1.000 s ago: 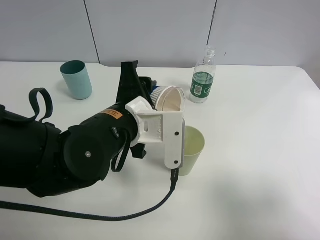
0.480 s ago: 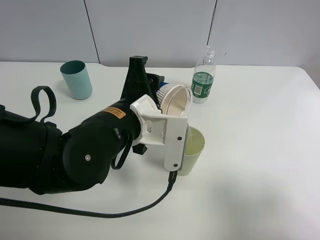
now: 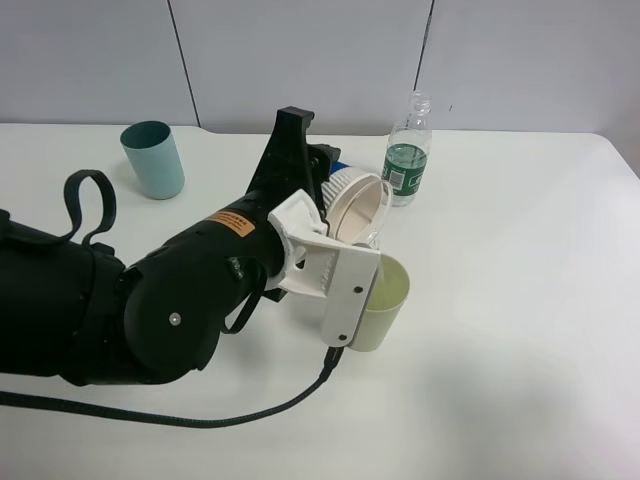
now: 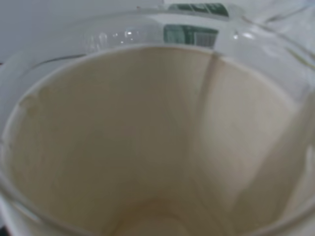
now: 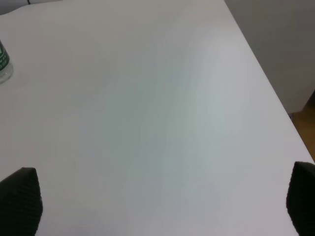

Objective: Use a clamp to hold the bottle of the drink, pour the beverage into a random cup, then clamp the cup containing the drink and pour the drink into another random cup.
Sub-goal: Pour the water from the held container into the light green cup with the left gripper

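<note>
My left gripper (image 3: 333,178) is shut on the cup containing the drink (image 3: 358,205), a white paper cup with a blue ribbed sleeve. The cup is tipped steeply, its mouth facing down over the rim of the pale yellow-green cup (image 3: 385,305) on the table. Its cream inside (image 4: 147,137) fills the left wrist view; the clear beverage is hard to make out there. The bottle (image 3: 405,160) with the green label stands upright behind, uncapped, and its label (image 4: 192,34) shows past the cup's rim. My right gripper (image 5: 160,201) is open over bare table, outside the high view.
A teal cup (image 3: 153,158) stands upright at the back left. The left arm's black bulk (image 3: 150,300) and its cable (image 3: 200,420) cover the left front of the white table (image 3: 520,300). The table's right edge (image 5: 275,103) shows in the right wrist view, the bottle's base (image 5: 4,64) at its margin.
The left gripper has swung toward the back and right and tipped the blue-sleeved cup further, bringing its mouth down over the yellow-green cup. The right gripper and the other cups have not moved.
</note>
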Motion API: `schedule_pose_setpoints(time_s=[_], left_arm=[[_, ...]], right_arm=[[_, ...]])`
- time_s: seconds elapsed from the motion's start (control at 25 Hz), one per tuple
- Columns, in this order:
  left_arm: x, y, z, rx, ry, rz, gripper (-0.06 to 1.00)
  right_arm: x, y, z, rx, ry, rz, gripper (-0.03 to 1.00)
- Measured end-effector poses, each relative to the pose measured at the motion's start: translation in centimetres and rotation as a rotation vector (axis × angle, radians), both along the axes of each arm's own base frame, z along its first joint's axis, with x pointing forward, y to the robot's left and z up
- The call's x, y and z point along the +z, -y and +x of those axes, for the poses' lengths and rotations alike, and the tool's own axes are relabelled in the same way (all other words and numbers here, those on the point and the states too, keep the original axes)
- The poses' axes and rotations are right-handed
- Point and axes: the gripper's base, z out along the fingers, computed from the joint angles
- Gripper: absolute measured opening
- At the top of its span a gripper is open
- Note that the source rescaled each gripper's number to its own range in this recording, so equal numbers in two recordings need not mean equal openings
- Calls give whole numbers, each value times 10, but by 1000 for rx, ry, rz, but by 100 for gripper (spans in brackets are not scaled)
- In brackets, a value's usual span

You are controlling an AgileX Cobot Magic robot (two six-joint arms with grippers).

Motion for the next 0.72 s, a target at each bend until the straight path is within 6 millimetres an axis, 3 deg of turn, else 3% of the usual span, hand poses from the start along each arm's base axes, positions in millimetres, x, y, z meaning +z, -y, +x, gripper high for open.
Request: schedule_pose_setpoints(time_s=[0.72], left_arm=[[11,5,0,-84,193,135,6]], right_arm=[[0,0,0,0,0,0,100]])
